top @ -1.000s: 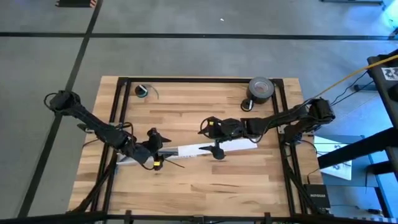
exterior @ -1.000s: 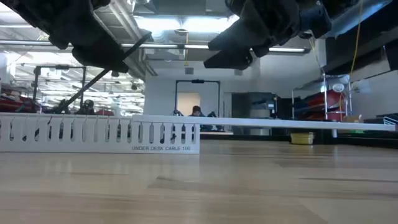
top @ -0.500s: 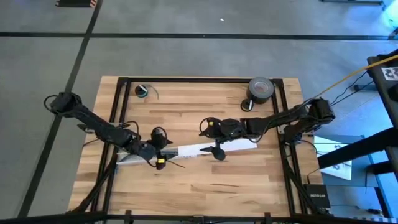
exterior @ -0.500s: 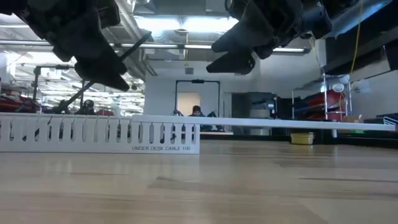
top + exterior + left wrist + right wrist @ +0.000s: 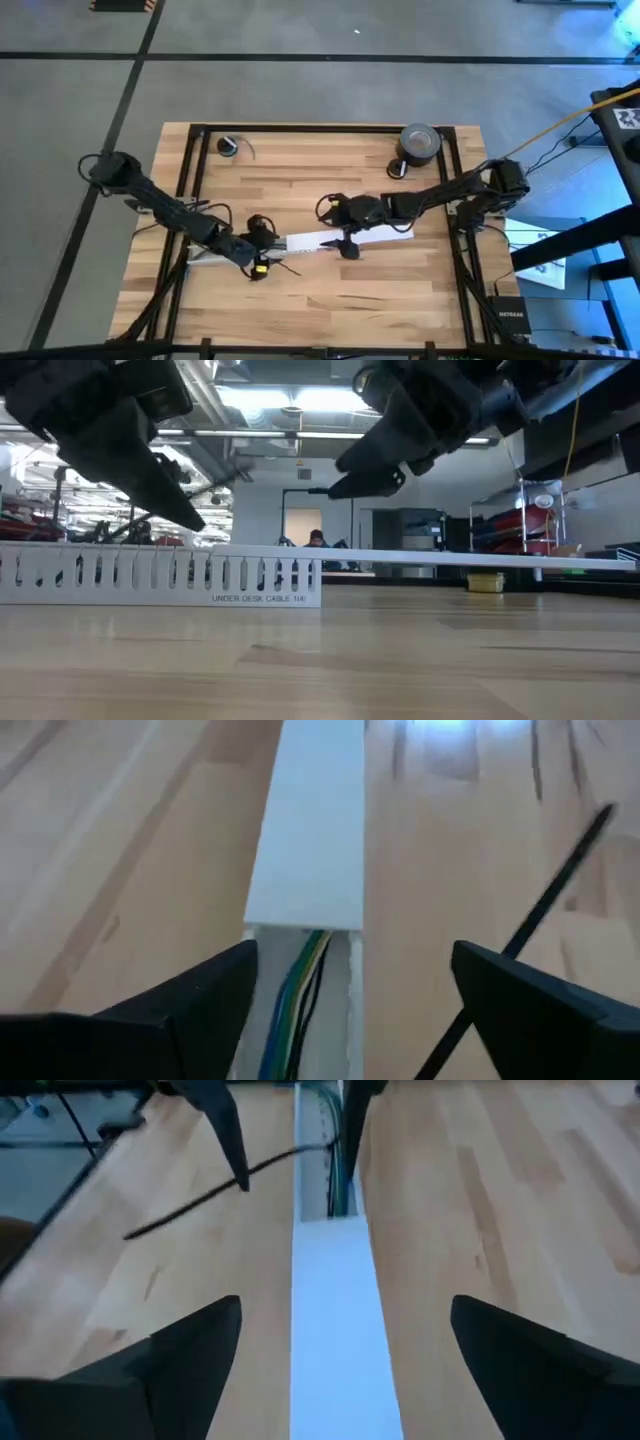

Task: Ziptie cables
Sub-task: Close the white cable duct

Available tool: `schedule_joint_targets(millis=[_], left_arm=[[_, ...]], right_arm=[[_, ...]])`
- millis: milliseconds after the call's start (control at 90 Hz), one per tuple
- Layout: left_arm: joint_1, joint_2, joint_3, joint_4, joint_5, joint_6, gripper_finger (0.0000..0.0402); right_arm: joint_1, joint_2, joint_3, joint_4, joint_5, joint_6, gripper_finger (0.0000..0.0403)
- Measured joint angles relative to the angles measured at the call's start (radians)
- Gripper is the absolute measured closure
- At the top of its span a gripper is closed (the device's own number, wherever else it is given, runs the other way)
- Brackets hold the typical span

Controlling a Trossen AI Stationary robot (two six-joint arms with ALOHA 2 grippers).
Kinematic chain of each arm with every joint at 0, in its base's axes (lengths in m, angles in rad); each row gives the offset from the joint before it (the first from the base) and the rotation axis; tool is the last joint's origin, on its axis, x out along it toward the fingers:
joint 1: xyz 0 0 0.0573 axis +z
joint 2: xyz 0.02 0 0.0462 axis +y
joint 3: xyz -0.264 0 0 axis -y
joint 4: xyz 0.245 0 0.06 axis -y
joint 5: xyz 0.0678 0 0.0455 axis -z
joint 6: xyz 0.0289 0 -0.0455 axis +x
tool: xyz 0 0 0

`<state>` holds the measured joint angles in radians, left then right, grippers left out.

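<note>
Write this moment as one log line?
left gripper: open, over cables in white duct | right gripper: open, over duct | ziptie: at cables, sticking out of duct

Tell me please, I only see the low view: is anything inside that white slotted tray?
Observer: Yes. The left wrist view shows the cables lying in the open trough of the cable raceway, running under its white cover.
Operator: Where's the ziptie?
Observer: In the right wrist view, the ziptie is a thin black strip slanting out sideways from the raceway's uncovered part.
Operator: Are both end effectors open?
Observer: Both are. The left end effector is above the uncovered trough with its fingers wide apart, and the right end effector is open above the cover.
</note>
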<state>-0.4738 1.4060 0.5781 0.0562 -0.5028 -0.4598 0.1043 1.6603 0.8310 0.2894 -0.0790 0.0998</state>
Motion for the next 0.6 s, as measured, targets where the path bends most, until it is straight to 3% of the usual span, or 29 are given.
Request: schedule_joint_targets(millis=[600], left_arm=[[0.065,0.051,0.000,0.003,0.072,-0.008,0.0084]], right_arm=[[0.000,0.052,0.002,0.022,-0.019,-0.022,0.0054]])
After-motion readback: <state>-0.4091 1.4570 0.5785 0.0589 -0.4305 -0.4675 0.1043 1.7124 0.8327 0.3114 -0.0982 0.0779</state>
